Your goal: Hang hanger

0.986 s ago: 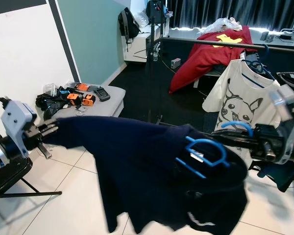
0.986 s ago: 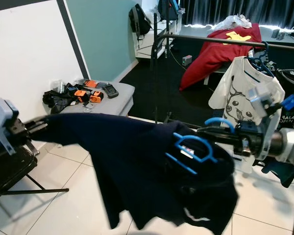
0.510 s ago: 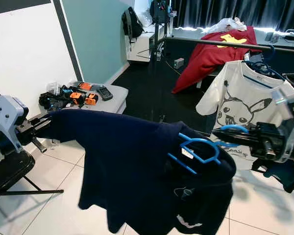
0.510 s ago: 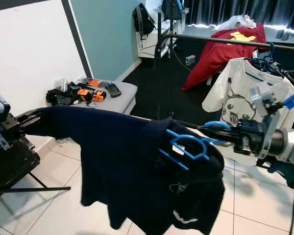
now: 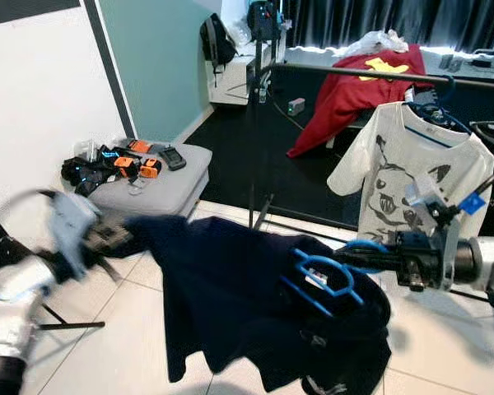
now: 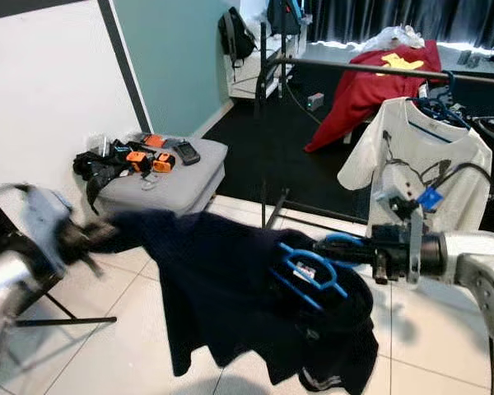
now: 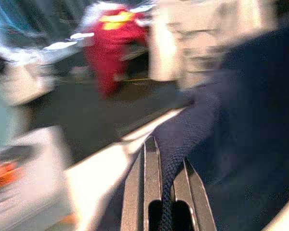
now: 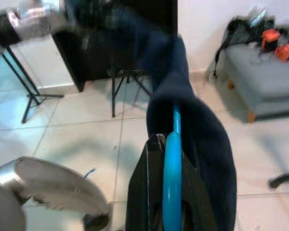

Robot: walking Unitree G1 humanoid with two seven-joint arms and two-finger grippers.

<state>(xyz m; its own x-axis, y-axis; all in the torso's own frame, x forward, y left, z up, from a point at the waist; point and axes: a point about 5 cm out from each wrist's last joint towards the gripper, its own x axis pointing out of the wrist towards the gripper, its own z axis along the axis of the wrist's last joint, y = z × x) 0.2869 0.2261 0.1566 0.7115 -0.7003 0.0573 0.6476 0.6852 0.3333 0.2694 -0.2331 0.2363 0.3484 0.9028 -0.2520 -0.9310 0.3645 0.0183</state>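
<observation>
Above the white tiled floor point(image 5: 123, 346) we stretch both silver arms forward. Our right gripper point(image 6: 333, 244) reaches level toward the middle, jaws clamped on the hook of a blue plastic hanger point(image 6: 303, 276). Our left gripper point(image 5: 115, 234), blurred, pinches the soft, limp navy fabric garment point(image 5: 239, 304) draped between them.

White-tiled floor point(image 5: 123, 346), teal wall point(image 5: 160, 58), grey ottoman point(image 5: 160, 185) cluttered with gear, black clothes rail point(image 5: 379, 76) bearing white shirt point(image 5: 412, 169), dark curtains point(image 5: 379, 16) behind.
</observation>
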